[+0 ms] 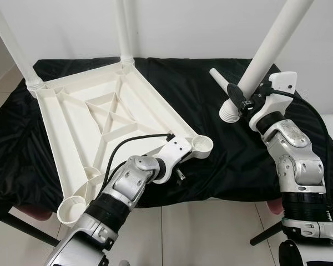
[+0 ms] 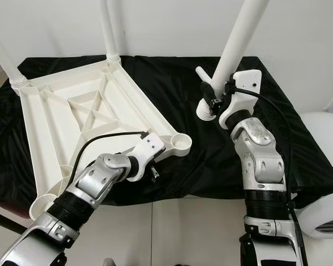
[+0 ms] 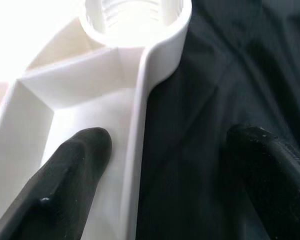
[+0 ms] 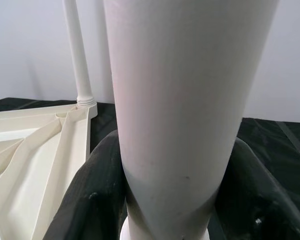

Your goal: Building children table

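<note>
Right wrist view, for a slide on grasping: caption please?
Right claw shut on a white table leg, beside the upturned tabletop on black cloth.

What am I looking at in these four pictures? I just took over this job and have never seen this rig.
You are looking through a humanoid robot with two silver arms, each ending in a two-fingered black pincer. The two wide pictures come from its head, looking down at a surface draped in black cloth. The two close-ups come from cameras on its wrists.

On the cloth lies a white plastic tabletop, upside down, ribs showing. Two legs already stand in its far corner sockets. The near right corner socket is empty, as is the near left one.

The left pincer straddles the tabletop's edge by that socket, one finger inside the rim, the other over the cloth. The right pincer grips a third leg, tilted, its threaded end well above the cloth.
</note>
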{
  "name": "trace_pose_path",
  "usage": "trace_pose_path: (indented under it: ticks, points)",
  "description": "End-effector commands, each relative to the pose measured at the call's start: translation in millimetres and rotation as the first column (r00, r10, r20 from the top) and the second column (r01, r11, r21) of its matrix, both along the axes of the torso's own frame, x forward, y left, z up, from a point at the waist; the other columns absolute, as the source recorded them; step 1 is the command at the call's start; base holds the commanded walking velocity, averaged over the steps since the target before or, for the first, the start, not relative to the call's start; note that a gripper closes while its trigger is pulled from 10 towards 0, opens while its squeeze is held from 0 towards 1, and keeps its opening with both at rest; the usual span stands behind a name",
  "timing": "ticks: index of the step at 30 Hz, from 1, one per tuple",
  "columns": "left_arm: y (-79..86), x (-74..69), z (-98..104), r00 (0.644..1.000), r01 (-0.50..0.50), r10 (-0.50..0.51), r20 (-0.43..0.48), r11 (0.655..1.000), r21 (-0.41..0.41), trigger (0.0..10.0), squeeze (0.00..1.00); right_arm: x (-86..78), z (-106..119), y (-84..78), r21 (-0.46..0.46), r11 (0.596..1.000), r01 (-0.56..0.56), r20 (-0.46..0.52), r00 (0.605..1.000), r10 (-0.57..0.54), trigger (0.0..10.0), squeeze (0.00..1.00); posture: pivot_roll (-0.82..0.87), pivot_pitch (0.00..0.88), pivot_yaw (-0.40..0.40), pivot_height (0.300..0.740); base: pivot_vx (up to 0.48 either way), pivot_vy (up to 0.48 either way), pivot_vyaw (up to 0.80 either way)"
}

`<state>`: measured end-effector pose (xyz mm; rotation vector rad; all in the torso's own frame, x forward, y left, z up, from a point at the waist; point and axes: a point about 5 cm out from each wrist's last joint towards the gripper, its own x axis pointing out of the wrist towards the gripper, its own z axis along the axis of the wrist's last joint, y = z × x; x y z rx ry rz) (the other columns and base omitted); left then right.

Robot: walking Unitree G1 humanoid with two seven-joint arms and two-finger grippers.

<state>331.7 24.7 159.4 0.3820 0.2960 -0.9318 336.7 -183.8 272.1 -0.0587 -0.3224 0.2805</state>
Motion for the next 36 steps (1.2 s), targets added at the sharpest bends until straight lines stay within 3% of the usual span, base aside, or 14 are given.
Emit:
trace_pose_path:
  ticks: [1, 3, 4, 5, 6, 23, 33, 34, 35, 36]
  points:
    - [4.4, 6.3, 3, 0.998, -0.061, 0.061, 0.016, 0.998, -0.002, 7.2, 0.00, -3.4, 4, -0.2, -0.005, 1.000, -0.006, 0.024, 1.000, 0.006, 10.0, 0.00, -0.09, 0.088, 0.039, 0.740, 0.000, 0.000, 0.00]
    - [3.7, 6.8, 4, 0.998, -0.057, 0.057, 0.015, 0.998, -0.004, 7.2, 0.00, -3.4, 4, -0.1, -0.005, 1.000, -0.006, 0.024, 1.000, 0.006, 10.0, 0.00, -0.09, 0.088, 0.039, 0.740, 0.000, 0.000, 0.00]
    - [3.3, 7.8, 4, 0.998, -0.057, 0.057, 0.016, 0.998, -0.005, 5.8, 0.00, -3.4, 3, 0.3, -0.006, 1.000, -0.007, 0.024, 1.000, 0.007, 10.0, 0.00, -0.09, 0.089, 0.042, 0.740, 0.000, 0.000, 0.00]
    - [3.3, 7.8, 4, 0.998, -0.057, 0.057, 0.016, 0.998, -0.005, 5.8, 0.00, -3.4, 3, 0.3, -0.006, 1.000, -0.007, 0.024, 1.000, 0.007, 10.0, 0.00, -0.09, 0.089, 0.042, 0.740, 0.000, 0.000, 0.00]
    - [2.9, 8.3, 3, 0.998, -0.058, 0.058, 0.013, 0.998, -0.006, 0.0, 0.00, -3.4, 3, 0.8, -0.006, 1.000, -0.008, 0.024, 1.000, 0.009, 10.0, 0.00, -0.09, 0.089, 0.042, 0.740, 0.000, 0.000, 0.00]
    - [-2.4, 8.0, 0, 0.999, -0.037, 0.037, -0.007, 0.999, 0.001, 0.0, 0.00, -4.9, 4, 0.1, -0.018, 1.000, -0.007, 0.026, 1.000, 0.007, 10.0, 0.00, -0.10, 0.096, 0.046, 0.740, 0.000, 0.000, 0.00]
    - [8.6, 4.7, -10, 1.000, -0.023, 0.022, 0.016, 0.999, 0.049, 0.0, 0.00, -5.9, 1, -3.0, -0.004, 0.999, -0.033, 0.008, 0.999, 0.033, 10.0, 0.00, -0.10, 0.099, 0.044, 0.740, 0.000, 0.000, 0.00]
    - [11.9, 3.0, -10, 1.000, -0.008, 0.007, 0.021, 0.998, 0.063, 4.4, 0.00, -6.1, 0, -4.5, -0.005, 0.999, -0.039, 0.002, 0.999, 0.039, 10.0, 0.00, -0.10, 0.100, 0.042, 0.740, 0.000, 0.000, 0.00]
    - [11.9, 3.0, -10, 1.000, -0.008, 0.007, 0.021, 0.998, 0.063, 4.4, 0.00, -6.1, 0, -4.5, -0.005, 0.999, -0.039, 0.002, 0.999, 0.039, 10.0, 0.00, -0.10, 0.100, 0.042, 0.740, 0.000, 0.000, 0.00]
    - [15.4, 1.0, -11, 1.000, 0.010, -0.012, 0.029, 0.997, 0.077, 10.0, 0.00, -5.9, -1, -6.9, -0.011, 0.999, -0.045, -0.007, 0.999, 0.045, 10.0, 0.00, -0.10, 0.103, 0.038, 0.740, 0.000, 0.000, 0.00]
